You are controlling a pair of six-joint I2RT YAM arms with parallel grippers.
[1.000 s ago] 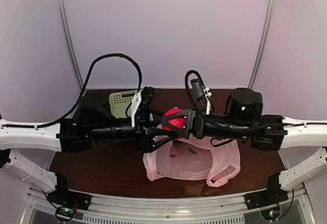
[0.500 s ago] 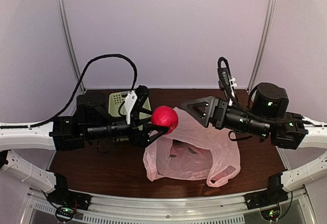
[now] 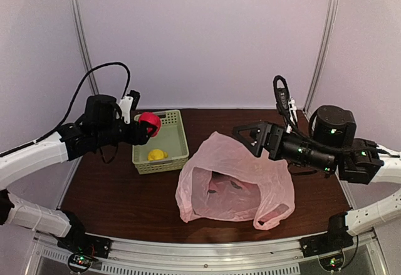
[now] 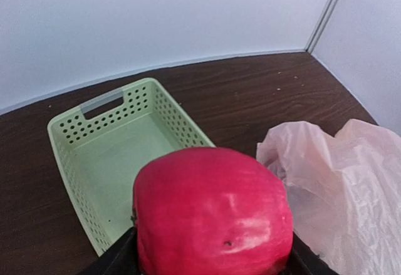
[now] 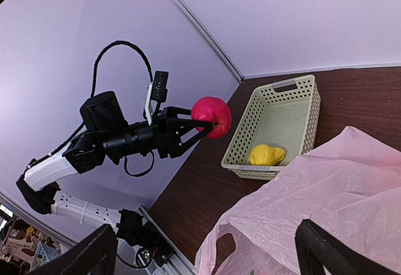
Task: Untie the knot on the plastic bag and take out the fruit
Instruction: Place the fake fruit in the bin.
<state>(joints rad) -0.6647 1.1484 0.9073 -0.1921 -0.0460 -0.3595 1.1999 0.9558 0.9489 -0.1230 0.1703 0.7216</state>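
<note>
Pink crinkly plastic bag (image 3: pixel 219 156), glossy red fruit (image 4: pixel 213 212)

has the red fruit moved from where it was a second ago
Yes. The red fruit, held in the left gripper, has gone left in the top view, from over the plastic bag to above the green basket, near its far left corner.

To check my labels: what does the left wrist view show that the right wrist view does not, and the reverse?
Only left wrist: a small dark speck on the red fruit. Only right wrist: the yellow fruit in the basket, and the whole left arm, its jaws closed on the red fruit. Both: red fruit, basket, pink bag.
</note>
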